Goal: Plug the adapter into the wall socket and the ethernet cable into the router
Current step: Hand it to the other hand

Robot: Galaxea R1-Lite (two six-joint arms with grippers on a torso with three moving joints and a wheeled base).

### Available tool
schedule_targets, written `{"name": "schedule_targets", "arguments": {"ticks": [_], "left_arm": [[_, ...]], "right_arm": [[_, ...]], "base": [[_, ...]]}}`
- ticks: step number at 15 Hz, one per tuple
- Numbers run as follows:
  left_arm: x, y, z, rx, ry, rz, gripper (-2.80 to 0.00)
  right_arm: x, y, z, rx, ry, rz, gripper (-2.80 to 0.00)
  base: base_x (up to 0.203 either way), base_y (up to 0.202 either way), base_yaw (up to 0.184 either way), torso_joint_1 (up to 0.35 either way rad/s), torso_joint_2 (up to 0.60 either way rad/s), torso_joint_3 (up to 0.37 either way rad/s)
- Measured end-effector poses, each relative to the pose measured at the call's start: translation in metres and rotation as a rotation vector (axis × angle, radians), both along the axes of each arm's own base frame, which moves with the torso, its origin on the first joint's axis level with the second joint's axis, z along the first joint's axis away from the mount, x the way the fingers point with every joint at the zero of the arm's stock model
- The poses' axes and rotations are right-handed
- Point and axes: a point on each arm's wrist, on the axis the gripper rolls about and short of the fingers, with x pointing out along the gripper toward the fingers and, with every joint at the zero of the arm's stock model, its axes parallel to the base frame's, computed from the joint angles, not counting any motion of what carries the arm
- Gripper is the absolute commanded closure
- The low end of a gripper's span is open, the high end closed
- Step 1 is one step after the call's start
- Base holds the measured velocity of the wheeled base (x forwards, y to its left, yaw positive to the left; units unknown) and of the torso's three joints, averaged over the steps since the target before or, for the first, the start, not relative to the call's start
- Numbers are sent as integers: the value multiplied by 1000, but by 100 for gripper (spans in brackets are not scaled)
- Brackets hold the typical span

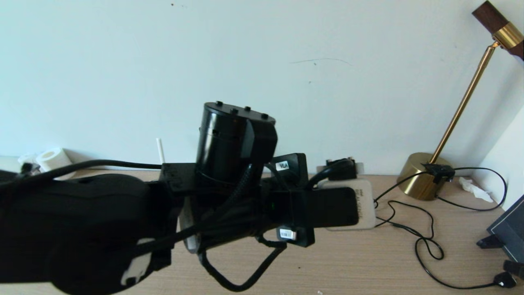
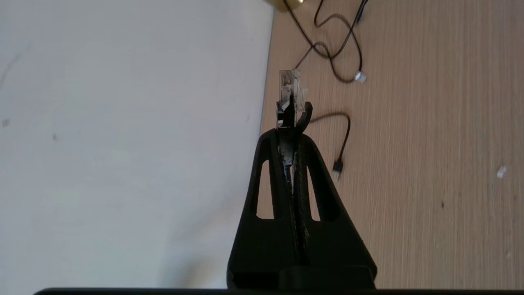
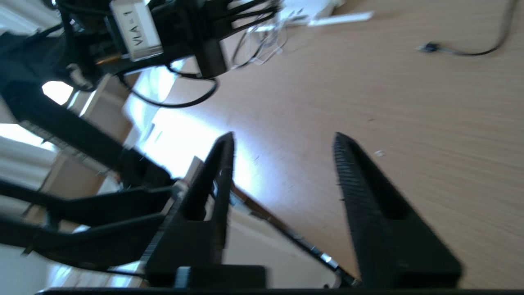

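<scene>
My left gripper [image 2: 290, 132] is shut on the ethernet cable's clear clip connector [image 2: 290, 88], which sticks out past the fingertips, close to the wall above the table. In the head view the left arm fills the foreground and the left gripper [image 1: 360, 207] points right; the connector is hidden there. Of the router I see one white antenna [image 1: 159, 150] behind the arm, and its white body [image 3: 305, 6] with an antenna [image 3: 344, 17] in the right wrist view. My right gripper [image 3: 282, 139] hangs open and empty over the table's front edge. The adapter is out of view.
A pale lettered box [image 1: 368, 205] with a black plug [image 1: 339, 168] on top is my left wrist camera. A brass lamp [image 1: 421, 176] and thin black cords [image 1: 425, 241] lie to the right. A dark grey panel [image 1: 507, 229] stands at the right edge.
</scene>
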Motion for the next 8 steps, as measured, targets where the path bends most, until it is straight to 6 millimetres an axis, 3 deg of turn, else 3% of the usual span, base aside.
{"name": "schedule_targets", "arguments": {"ticks": [3, 8], "left_arm": [[7, -13, -1, 1, -8, 20, 0], [11, -14, 3, 120, 70, 39, 0]], "right_arm": [[17, 1, 3, 3, -1, 29, -280], [69, 3, 9, 2, -34, 45, -280]], "base": [[0, 0, 0, 0, 0, 0], [0, 0, 0, 0, 0, 0]]}}
